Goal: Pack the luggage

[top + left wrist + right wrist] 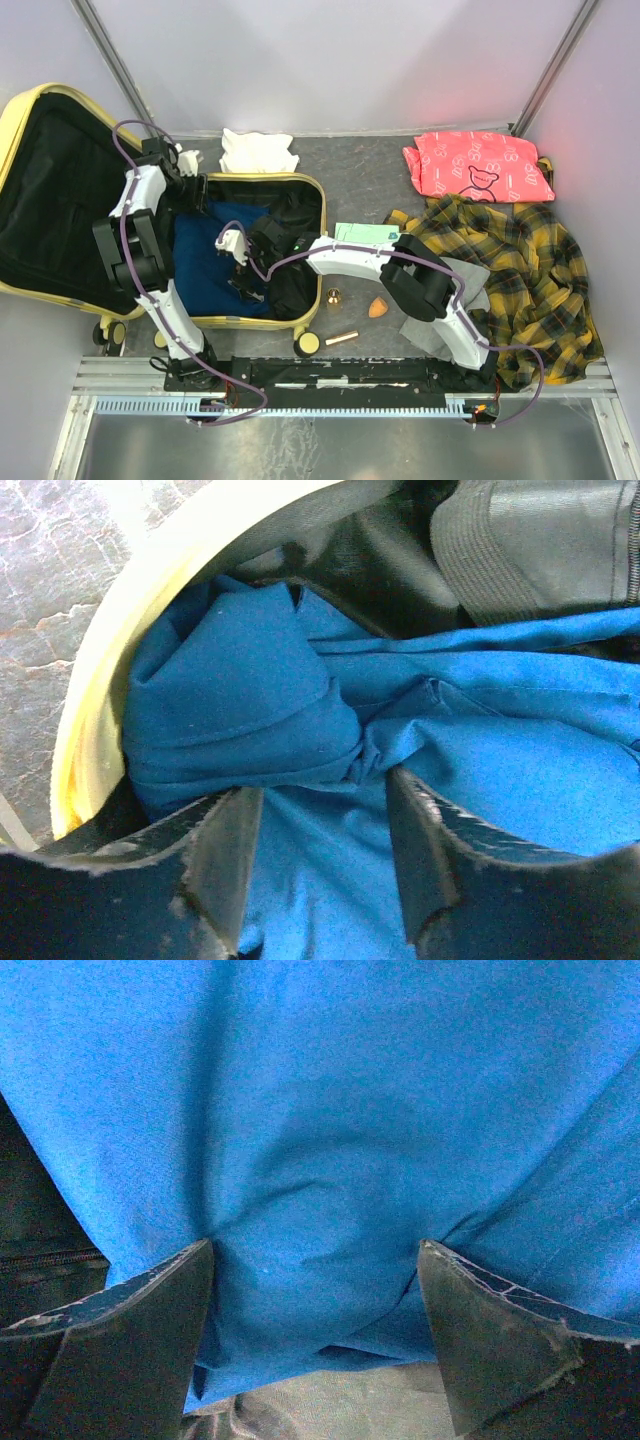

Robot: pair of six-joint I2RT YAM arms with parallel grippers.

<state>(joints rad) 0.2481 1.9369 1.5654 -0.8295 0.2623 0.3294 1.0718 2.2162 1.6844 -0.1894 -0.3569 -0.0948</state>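
A grey mottled table [370, 180] sits within pale walls; the luggage [323, 240] lies open on it, directly beneath both grippers; the left gripper [320, 800] stands partly open at the case's far corner, fingertips touching a bunched blue garment [240, 690]; the right gripper [315, 1250] is spread wide, tips pressed on the same cloth, gripping nothing; beyond the left gripper lies one white cloth [257, 150]; right of the right gripper are one green packet [365, 233], one orange sponge [379, 307], one gold tube [342, 338], one plaid shirt [520, 260], one pink garment [475, 165]
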